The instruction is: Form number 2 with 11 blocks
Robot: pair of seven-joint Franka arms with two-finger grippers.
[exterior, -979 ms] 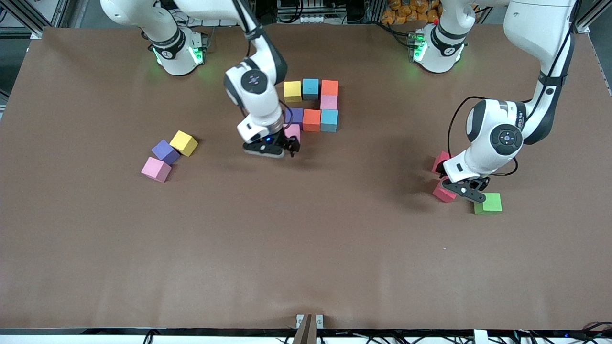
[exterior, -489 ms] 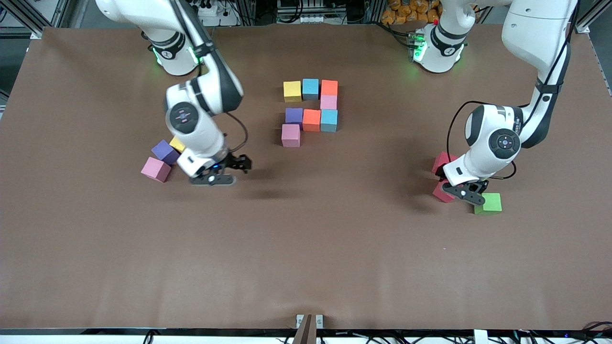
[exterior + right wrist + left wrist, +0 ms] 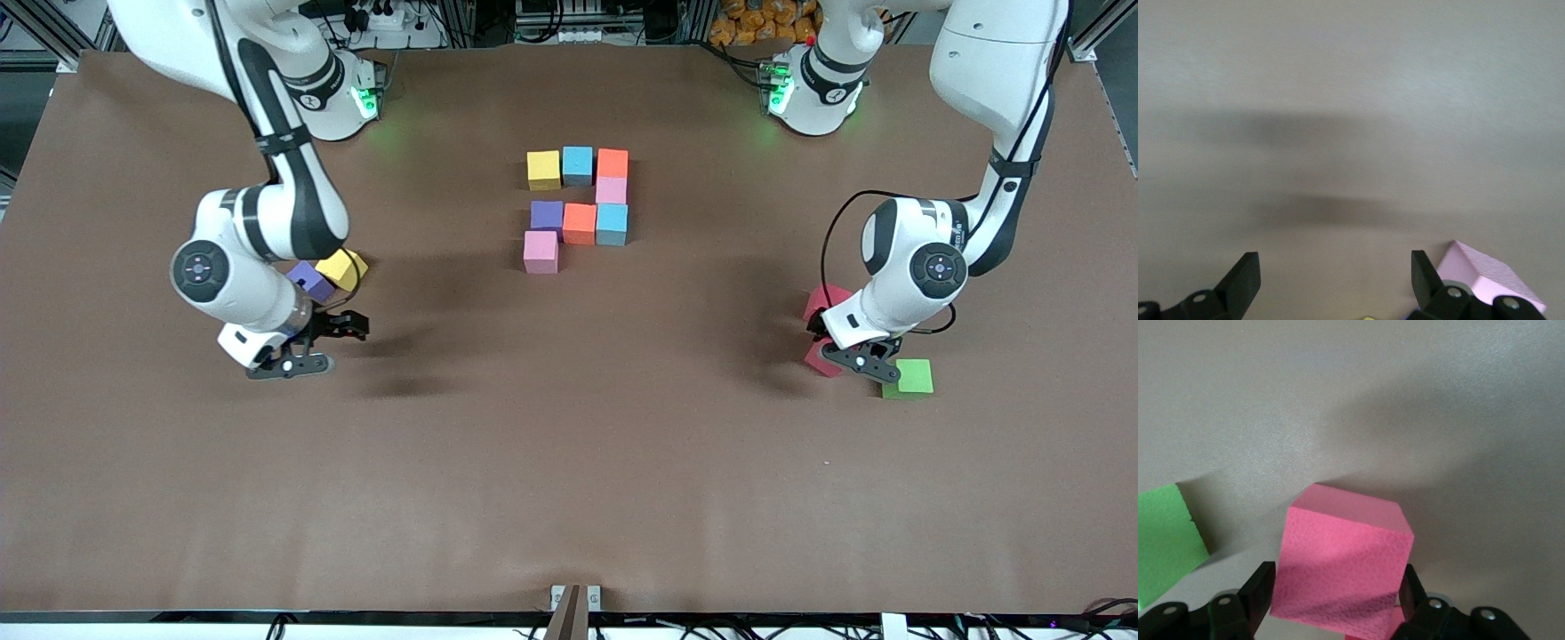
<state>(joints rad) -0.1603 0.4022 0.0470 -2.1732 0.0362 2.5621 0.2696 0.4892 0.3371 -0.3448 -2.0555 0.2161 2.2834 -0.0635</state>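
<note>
Brown matte table (image 3: 569,462) with a partial number 2 (image 3: 578,206) built near the arms' bases: a yellow cube (image 3: 543,169), light blue cube (image 3: 577,164) and orange cube (image 3: 613,163) in a row, a pink cube (image 3: 611,189) below the orange one, then a purple cube (image 3: 547,214), orange cube (image 3: 580,222) and light blue cube (image 3: 612,223), and a pink cube (image 3: 540,251) nearest the camera. The left gripper (image 3: 861,359) sits low at the left arm's end, fingers spread around a red cube (image 3: 1341,563) (not visibly squeezing it), beside a green cube (image 3: 909,377); another red cube (image 3: 823,299) lies close by. The right gripper (image 3: 302,348), fingers wide apart and empty, hangs over the table beside a loose pink cube (image 3: 1488,277), near a loose purple cube (image 3: 310,279) and yellow cube (image 3: 342,268).
</note>
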